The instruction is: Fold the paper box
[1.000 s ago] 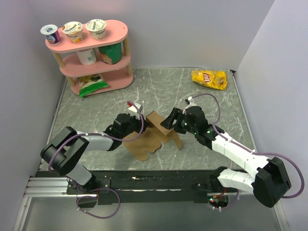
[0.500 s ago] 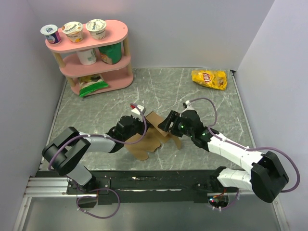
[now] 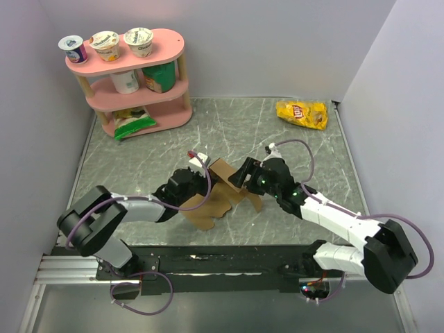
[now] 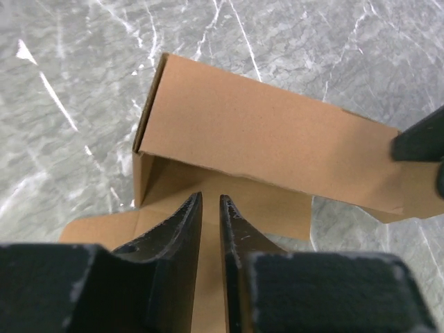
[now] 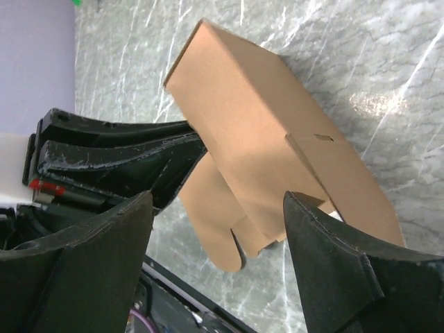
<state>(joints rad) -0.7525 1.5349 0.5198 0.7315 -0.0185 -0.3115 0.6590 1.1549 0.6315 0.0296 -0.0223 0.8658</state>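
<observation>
Both arms are in low over the middle of the grey marbled table. The paper box sits right between them, half folded, with one long panel raised like a lid over a flat flap with rounded edges.

The left arm stretches out almost level from its base, forearm running to the right, and the left gripper noses into the box's left side. Seen from its wrist, the fingers are drawn nearly together with just a thin slit between them, tips at the crease under the raised panel. Whether any cardboard is pinched there, I can't tell.

The right arm sweeps in from the far right, elbow low, wrist angled toward the box's right end. The right gripper gapes wide and holds nothing. One finger is close against the end of the raised panel, though contact is unclear.
</observation>
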